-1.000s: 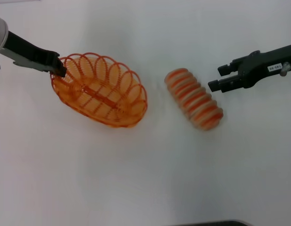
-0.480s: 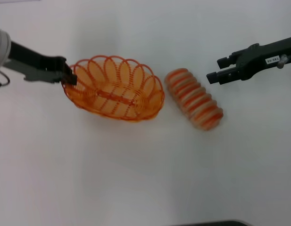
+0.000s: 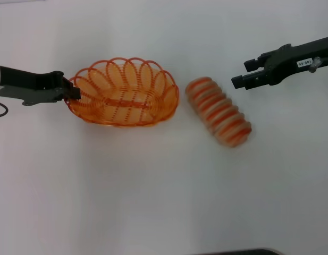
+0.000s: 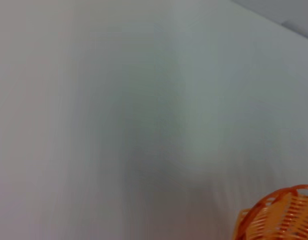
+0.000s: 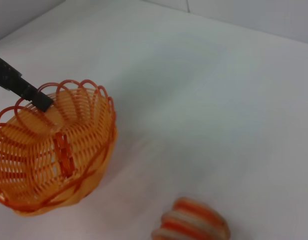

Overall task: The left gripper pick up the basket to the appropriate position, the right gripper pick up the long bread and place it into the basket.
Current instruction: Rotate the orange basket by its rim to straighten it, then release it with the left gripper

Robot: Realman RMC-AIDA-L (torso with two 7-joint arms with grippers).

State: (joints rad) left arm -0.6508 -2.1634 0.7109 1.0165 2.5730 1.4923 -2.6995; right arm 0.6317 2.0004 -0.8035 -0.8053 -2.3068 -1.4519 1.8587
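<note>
The orange wire basket lies lengthwise across the table's middle-left. My left gripper is shut on the rim at its left end. The same grip shows in the right wrist view, where the left gripper clamps the far rim of the basket. A corner of the basket shows in the left wrist view. The long bread, striped orange and cream, lies slanted on the table just right of the basket; one end of the long bread also shows in the right wrist view. My right gripper hovers open, empty, beyond the bread's upper right.
The white table stretches bare in front of the basket and bread. A dark edge shows at the bottom of the head view.
The left gripper has carried the basket to the right and turned it from slanted to level. The right gripper has drifted slightly away from the bread. The bread has not moved.
</note>
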